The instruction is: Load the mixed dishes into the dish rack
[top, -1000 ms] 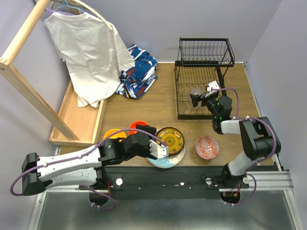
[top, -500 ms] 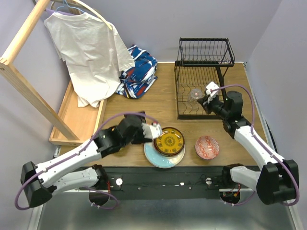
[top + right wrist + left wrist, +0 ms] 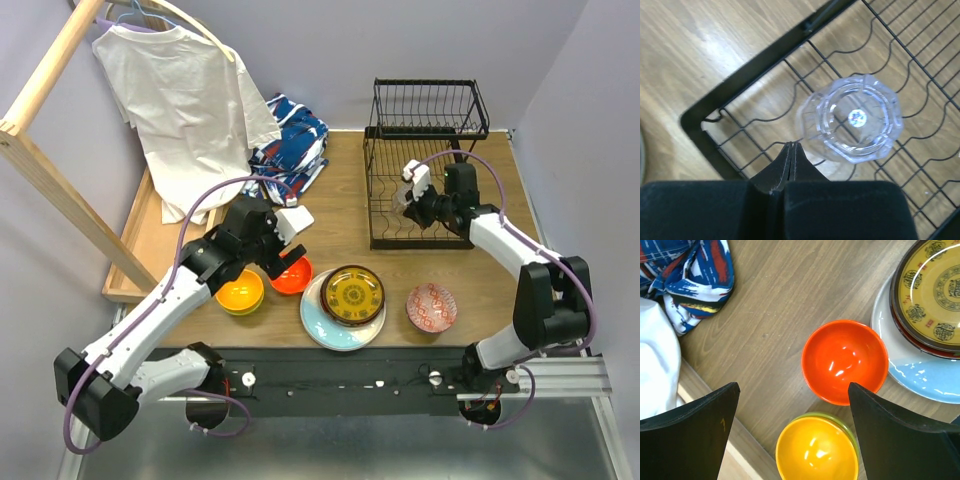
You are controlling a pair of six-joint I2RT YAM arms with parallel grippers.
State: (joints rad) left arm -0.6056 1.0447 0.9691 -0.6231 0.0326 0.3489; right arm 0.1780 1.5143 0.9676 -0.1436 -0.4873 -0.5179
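The black wire dish rack [image 3: 425, 170] stands at the back right, and a clear glass cup [image 3: 857, 117] sits on its lower tier. My right gripper [image 3: 791, 145] is shut with nothing in it, its tips just beside the cup [image 3: 407, 192]. My left gripper [image 3: 793, 386] hangs open above the table. An orange bowl [image 3: 845, 360] lies just ahead of it, and a yellow bowl [image 3: 816, 450] nested in a green one [image 3: 851, 429] lies on the table, well below its fingers [image 3: 695, 425]. A yellow-brown plate [image 3: 353, 294] rests on a pale blue plate [image 3: 330, 332]. A red patterned dish [image 3: 431, 307] lies to their right.
A blue, red and white cloth [image 3: 290, 150] is bunched at the back centre. A white shirt [image 3: 185, 100] hangs from a wooden frame [image 3: 40, 150] on the left. A shallow wooden tray [image 3: 165, 250] lies below it, close to the bowls.
My left arm swung back and left, away from the plates to above the bowls. My right gripper shut empty and shifted left beside the cup in the rack.
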